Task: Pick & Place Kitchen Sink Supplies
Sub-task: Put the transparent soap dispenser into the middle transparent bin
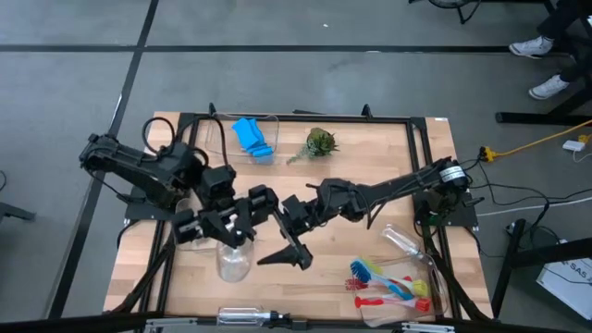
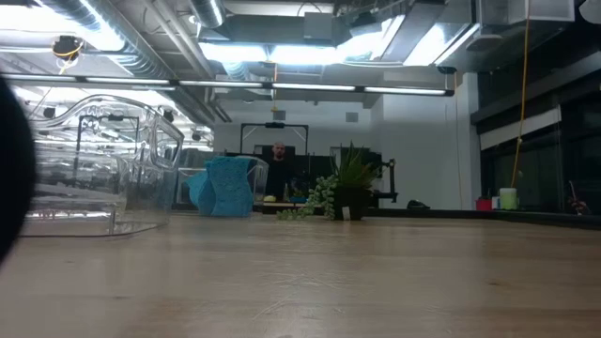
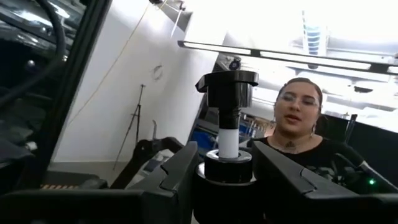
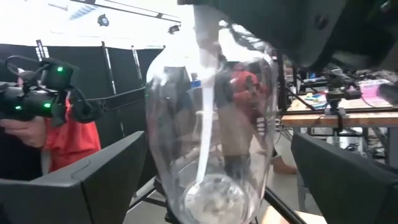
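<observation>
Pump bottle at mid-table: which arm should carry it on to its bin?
Left. The left gripper is shut on the pump bottle at its neck. The right gripper is open, its fingers either side of the bottle's body, not gripping.

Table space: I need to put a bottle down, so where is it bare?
Bare wood lies right of the plant, toward the table's far right corner. Crowded: the middle, where both tools meet at the bottle, and the brushes corner.

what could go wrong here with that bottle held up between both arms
The left claw grips the clear bottle only at its black pump neck, so the body may swing or slip out. The right claw is open around that body; closing off-centre might knock it loose. A drop could send it rolling off the table edge.
</observation>
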You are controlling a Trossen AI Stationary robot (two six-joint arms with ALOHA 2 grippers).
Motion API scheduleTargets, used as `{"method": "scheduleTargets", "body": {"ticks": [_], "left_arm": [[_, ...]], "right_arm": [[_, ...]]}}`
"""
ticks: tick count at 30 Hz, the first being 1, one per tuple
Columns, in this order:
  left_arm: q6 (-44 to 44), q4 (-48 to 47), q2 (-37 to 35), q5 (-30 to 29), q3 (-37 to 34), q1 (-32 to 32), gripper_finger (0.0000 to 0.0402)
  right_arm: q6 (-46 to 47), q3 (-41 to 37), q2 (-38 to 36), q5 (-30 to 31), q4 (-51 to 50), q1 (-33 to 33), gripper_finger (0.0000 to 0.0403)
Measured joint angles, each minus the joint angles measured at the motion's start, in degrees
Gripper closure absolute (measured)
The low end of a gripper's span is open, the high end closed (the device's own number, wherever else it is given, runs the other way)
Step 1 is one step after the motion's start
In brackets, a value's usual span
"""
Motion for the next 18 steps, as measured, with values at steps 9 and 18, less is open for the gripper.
{"method": "scheduleTargets", "body": {"ticks": [9, 18], "left_arm": [[-0.1, -0.13, -0.02, 2.4, -0.01, 4.41, 0.0272], [-0.14, -0.32, -0.02, 4.56, -0.01, 6.28, 0.0272]], "right_arm": [[0.25, 0.0, 0.0, 0.94, 0.14, -0.01, 0.0006], [2.6, 0.0, 0.0, 2.46, 0.3, 0.01, 0.0006]]}}
